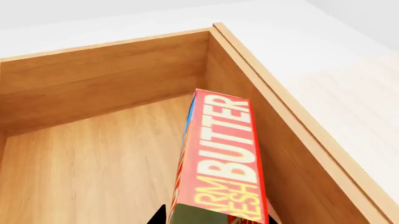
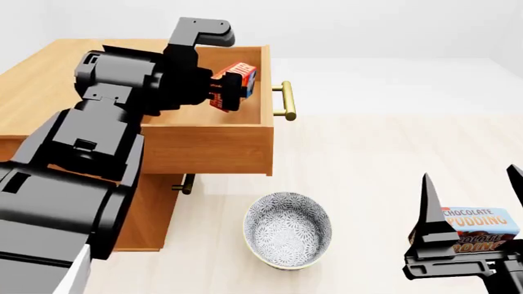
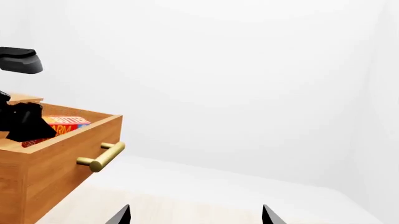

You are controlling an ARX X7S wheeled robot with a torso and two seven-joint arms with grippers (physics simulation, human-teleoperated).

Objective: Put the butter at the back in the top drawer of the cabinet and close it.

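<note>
The red-orange butter (image 1: 221, 158) box is held by my left gripper (image 2: 225, 95), shut on it, above the inside of the open top drawer (image 2: 204, 144) of the wooden cabinet (image 2: 49, 79). In the left wrist view the butter hangs over the drawer floor (image 1: 87, 168) near a corner wall. From the right wrist view the butter (image 3: 62, 123) shows just above the drawer's rim, with the brass handle (image 3: 101, 156) on the drawer front. My right gripper (image 2: 474, 196) is open low at the right, with nothing between its fingers.
A patterned bowl (image 2: 288, 229) stands on the floor in front of the cabinet. A Chocolate Pudding box (image 2: 482, 228) lies behind my right gripper. A lower drawer's handle (image 2: 186, 184) pokes out under the open drawer.
</note>
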